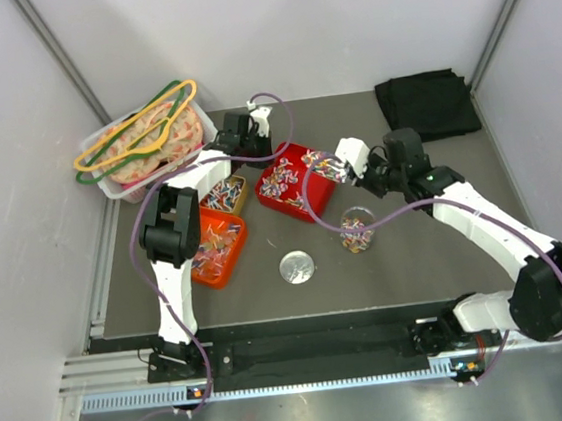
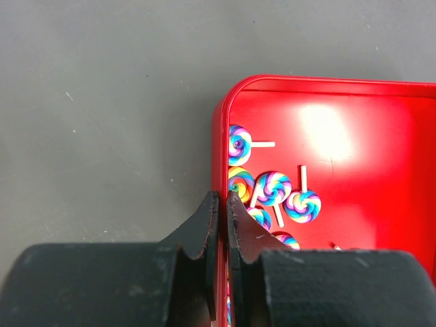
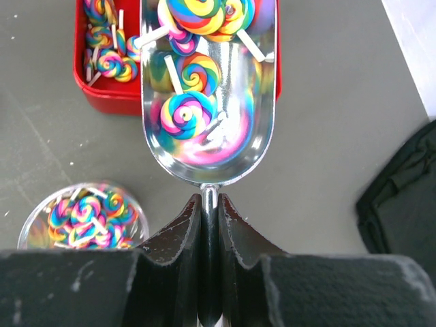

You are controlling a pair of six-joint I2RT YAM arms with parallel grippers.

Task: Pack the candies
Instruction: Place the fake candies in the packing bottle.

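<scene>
Left gripper jaws, almost closed, pinch the left wall of the red tray; lollipop candies lie at 3 o'clock, some hidden beneath the gripper. Right gripper clamps the mostly hidden handle of a metal scoop loaded with candies at 12; a part-hidden cup of them sits at 9. Overhead, single candies blur together.

Left arm, right arm: white links, black joint housings, black bases. Purple cable looped along each. Fingers matte black, straight inner edges, faint scuffs.
</scene>
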